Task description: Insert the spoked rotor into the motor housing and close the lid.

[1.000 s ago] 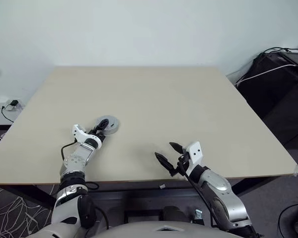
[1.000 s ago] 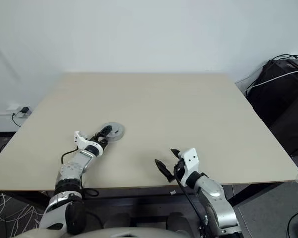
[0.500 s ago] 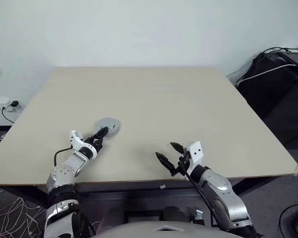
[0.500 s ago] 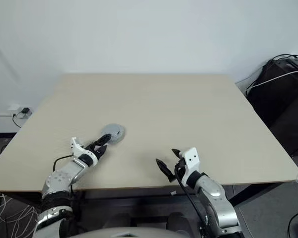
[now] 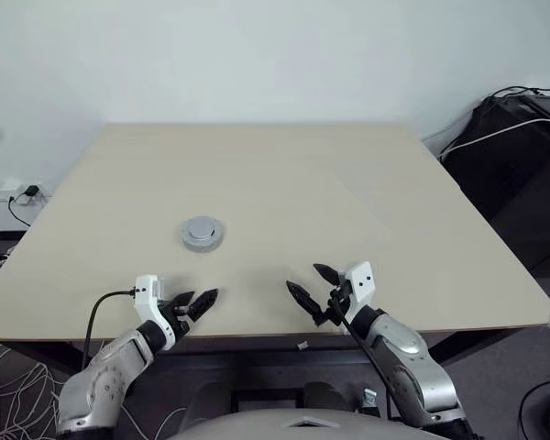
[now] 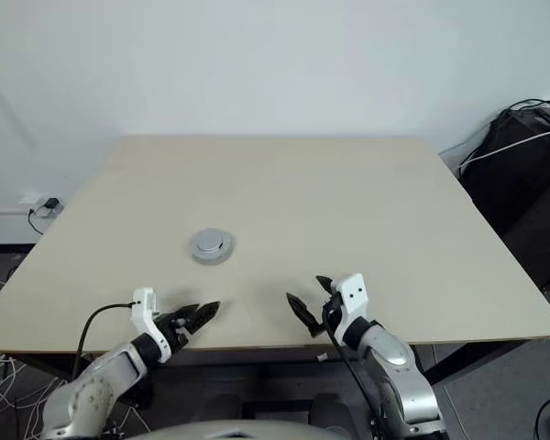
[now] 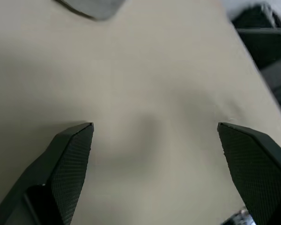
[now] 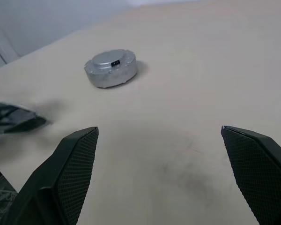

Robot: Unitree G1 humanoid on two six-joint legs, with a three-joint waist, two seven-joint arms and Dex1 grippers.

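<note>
A pale wall backs the wide beige table (image 5: 284,183). The closed motor housing (image 5: 203,233), lid (image 8: 110,60) on top, sits alone left of centre. The left gripper (image 5: 195,303) has drawn back from it to the near edge, jaws wide and empty; the right gripper (image 5: 313,282) likewise gapes. The assembly looks finished. No writing is legible.

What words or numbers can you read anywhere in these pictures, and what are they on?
None can be read.
The closed silver motor on the table has a small dark mark on its lid, too small to tell if it is writing.
The left gripper and right gripper show no lettering.
</note>
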